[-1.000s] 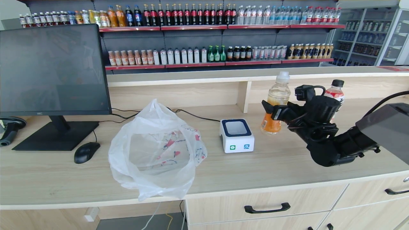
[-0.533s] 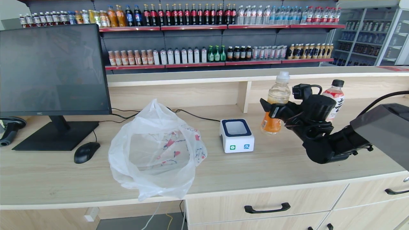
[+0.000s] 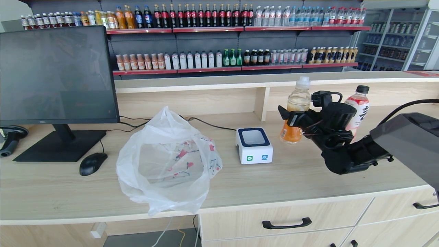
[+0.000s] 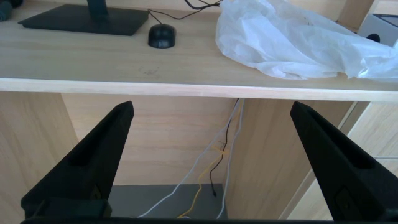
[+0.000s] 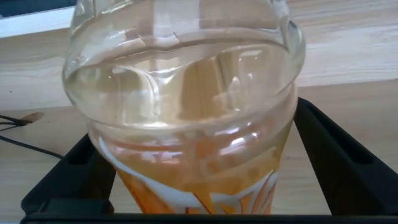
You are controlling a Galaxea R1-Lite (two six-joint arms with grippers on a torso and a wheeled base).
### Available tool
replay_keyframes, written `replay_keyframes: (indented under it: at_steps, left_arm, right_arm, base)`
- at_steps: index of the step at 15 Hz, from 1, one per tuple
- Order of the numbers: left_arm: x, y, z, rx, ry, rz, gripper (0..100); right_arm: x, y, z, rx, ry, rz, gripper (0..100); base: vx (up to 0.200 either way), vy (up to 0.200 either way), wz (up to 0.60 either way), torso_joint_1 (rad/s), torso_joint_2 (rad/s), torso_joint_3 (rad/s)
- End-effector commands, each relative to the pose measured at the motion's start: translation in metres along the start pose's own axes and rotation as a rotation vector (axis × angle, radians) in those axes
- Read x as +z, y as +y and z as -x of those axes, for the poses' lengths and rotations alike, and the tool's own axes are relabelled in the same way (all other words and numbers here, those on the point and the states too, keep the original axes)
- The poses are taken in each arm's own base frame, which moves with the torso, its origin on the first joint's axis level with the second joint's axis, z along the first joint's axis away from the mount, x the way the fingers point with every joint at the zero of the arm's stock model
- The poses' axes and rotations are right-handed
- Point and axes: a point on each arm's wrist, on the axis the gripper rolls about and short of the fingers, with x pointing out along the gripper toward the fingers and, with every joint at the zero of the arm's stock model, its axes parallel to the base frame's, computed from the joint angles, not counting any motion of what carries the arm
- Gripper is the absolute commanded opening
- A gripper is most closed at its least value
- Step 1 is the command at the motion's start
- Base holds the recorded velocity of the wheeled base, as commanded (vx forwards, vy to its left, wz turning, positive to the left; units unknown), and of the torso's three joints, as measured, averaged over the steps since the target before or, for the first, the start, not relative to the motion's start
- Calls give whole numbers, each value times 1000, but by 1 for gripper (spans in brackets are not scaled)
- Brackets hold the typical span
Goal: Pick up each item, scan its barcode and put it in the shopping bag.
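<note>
The left gripper is held in front of the counter's front edge with its fingers spread wide and nothing between them. On the counter, from the left, are a monitor, a mouse, and the open plastic shopping bag, which seems to have no items in it. Just right of the bag is the white barcode scanner, its window facing up. Further right stands the orange drink bottle, upright on the counter. The right gripper straddles its middle, jaws wide, with a finger on either side and no visible squeeze. A red-labelled bottle stands just beyond. The step in hand looks like grasping the first item. The next move calls for closing firmly on the bottle, lifting it, and turning its barcode toward the scanner window.
</note>
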Motion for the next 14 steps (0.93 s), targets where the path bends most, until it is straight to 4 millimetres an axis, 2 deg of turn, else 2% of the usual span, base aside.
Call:
replay_keyframes:
  at_steps: [1,14]
  left_arm:
    - [0,0,0,0,0,1,100]
    - [0,0,0,0,0,0,100]
  right_arm:
    - [-2,0,-2,0,0,-1,0]
    - [18,1,-3,6,-62,-23,0]
  base:
    - [0,0,0,0,0,0]
    - [0,0,0,0,0,0]
